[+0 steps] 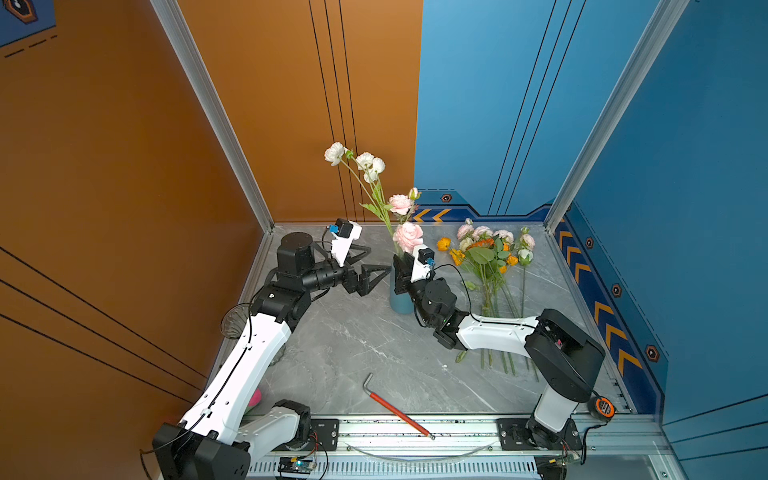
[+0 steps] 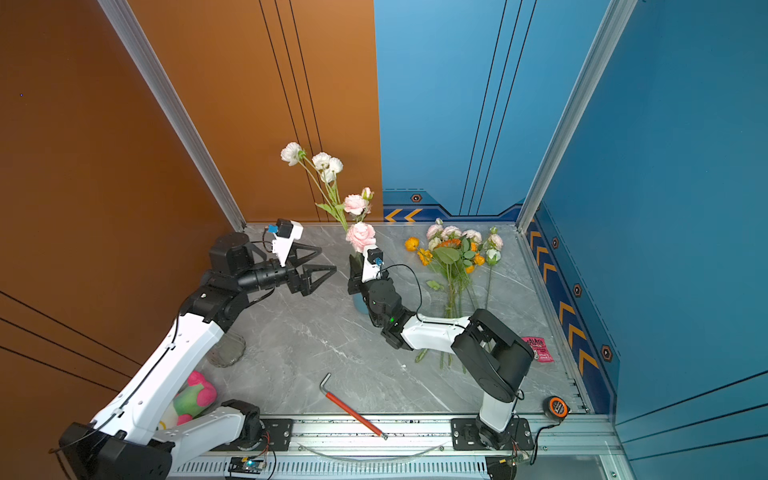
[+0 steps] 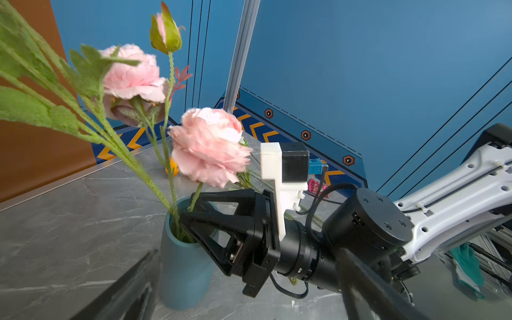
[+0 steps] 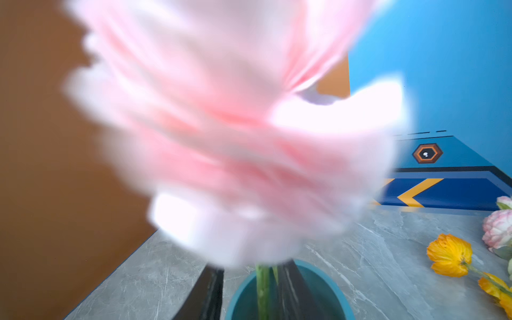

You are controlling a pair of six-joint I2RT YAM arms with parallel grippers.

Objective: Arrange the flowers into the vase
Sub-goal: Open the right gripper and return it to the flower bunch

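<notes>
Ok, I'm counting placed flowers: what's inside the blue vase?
Green stems of a pink rose, a budded pink spray and a white spray; the right hand covers part of the vase mouth.

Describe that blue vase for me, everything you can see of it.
The vase is a plain teal-blue cylinder, matte and ceramic-looking, with an open round mouth. It stands upright on the grey marbled table, roughly mid-table. Green stems of pink flowers and white flowers stand in it, leaning out over the rim. The right gripper hangs at its mouth, jaws parted around one pink flower's stem; whether it touches the rim is unclear.
</notes>
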